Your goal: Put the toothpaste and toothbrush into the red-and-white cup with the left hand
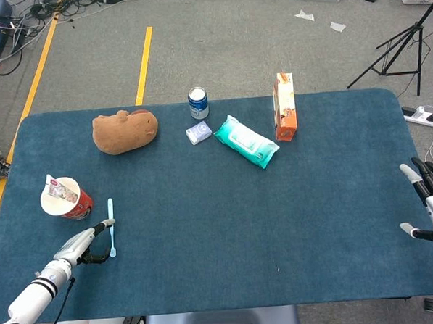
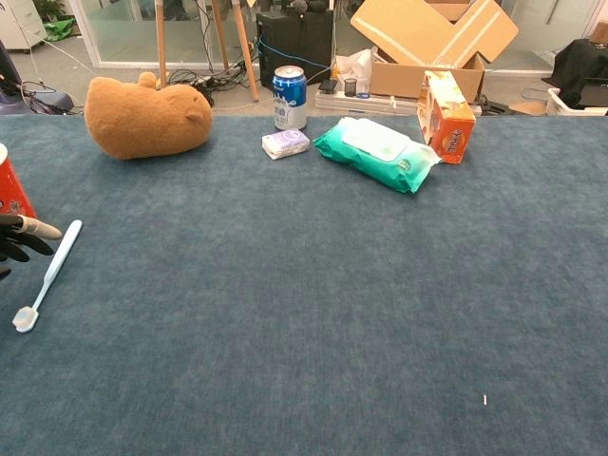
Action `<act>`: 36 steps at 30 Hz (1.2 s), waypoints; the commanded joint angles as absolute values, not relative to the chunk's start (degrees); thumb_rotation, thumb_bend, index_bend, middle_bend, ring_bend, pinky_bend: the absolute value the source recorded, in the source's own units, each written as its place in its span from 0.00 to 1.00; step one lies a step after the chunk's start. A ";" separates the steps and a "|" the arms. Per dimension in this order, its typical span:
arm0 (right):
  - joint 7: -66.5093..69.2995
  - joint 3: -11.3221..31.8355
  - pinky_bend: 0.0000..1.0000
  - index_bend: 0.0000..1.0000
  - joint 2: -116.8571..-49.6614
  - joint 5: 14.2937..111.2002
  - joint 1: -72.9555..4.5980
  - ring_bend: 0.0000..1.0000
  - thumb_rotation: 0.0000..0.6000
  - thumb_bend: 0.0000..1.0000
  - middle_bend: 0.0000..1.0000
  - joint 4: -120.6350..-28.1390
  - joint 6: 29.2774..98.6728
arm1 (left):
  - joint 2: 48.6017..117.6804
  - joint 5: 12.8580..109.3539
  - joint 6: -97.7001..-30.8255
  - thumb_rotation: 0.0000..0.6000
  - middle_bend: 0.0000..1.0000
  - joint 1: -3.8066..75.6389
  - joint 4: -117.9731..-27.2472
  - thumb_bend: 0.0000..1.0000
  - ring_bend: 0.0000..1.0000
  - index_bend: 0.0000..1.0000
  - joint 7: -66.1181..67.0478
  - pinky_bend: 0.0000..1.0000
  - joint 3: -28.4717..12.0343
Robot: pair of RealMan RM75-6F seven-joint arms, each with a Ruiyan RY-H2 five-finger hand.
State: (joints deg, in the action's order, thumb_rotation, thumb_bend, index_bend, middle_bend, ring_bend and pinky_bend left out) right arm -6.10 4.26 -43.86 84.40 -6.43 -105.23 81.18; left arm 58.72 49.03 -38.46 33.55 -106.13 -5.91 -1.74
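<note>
toothbrush [image 1: 111, 227] lies flat on the table [image 1: 227, 227], just right of the red-and-white cup [image 1: 65, 198]; toothpaste [image 1: 57, 188] sits in the cup; left hand [image 1: 81, 244] beside the handle, fingers [image 2: 36, 228] apart, gripping nothing; right hand [image 1: 431, 207] idle, fingers spread; brush probably light, stiff, slick, low-lying; pinch mid-handle.

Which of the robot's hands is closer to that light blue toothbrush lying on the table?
The left. The left hand sits right beside the toothbrush, its fingers reaching toward the handle. The right hand is far off at the opposite edge of the table.
</note>
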 commanded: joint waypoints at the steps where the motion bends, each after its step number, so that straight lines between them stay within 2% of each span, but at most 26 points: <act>1: -6.09 4.24 0.32 0.00 -43.98 84.32 -6.50 0.00 1.00 0.00 0.00 -105.11 81.00 | 59.02 48.50 -38.27 1.00 0.12 33.85 -105.75 0.52 0.10 0.03 -5.62 0.04 -1.52; 36: -4.62 3.78 0.32 0.00 -44.84 84.23 -6.37 0.00 1.00 0.00 0.00 -103.34 80.43 | 62.37 45.78 -38.03 1.00 0.11 36.16 -103.82 0.52 0.10 0.03 -3.65 0.02 -0.26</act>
